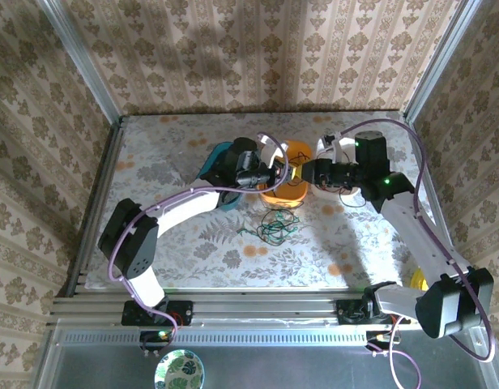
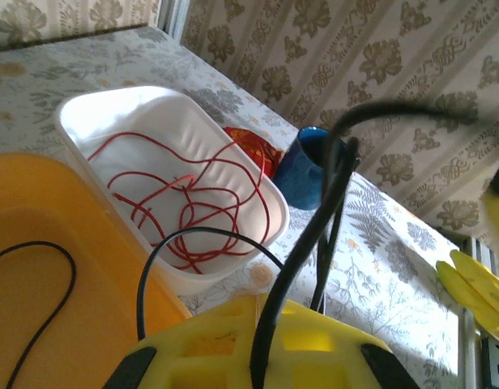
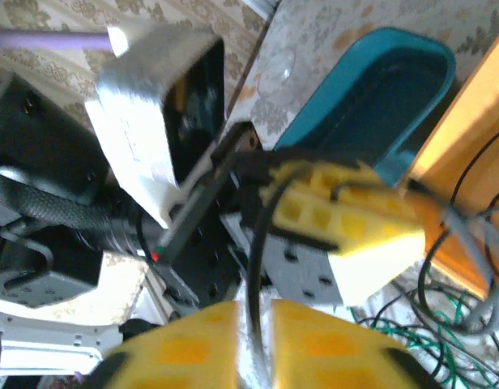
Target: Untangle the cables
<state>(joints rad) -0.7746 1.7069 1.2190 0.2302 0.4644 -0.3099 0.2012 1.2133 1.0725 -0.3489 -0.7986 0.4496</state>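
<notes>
Red cables [image 2: 193, 211]: coiled loops in the white tray [image 2: 95, 109], too tangled to count.
Black cable [image 2: 308, 243]: one strand, rising from between the left fingers; another black loop lies in the yellow tray [image 2: 39, 203].
Green cables [image 1: 274, 228]: one small tangle on the table [image 1: 176, 243], just in front of the yellow tray.
Trays: three in a row, the teal tray [image 3: 371, 97], then yellow, then white.
Blue cup [image 2: 310, 166]: one, beyond the white tray.
Left gripper [image 2: 262, 344]: jaws closed, pinching the black cable above the yellow tray.
Right gripper [image 3: 256, 340]: jaws slightly parted, with the black cable running through the gap; it faces the left gripper, close by.
</notes>
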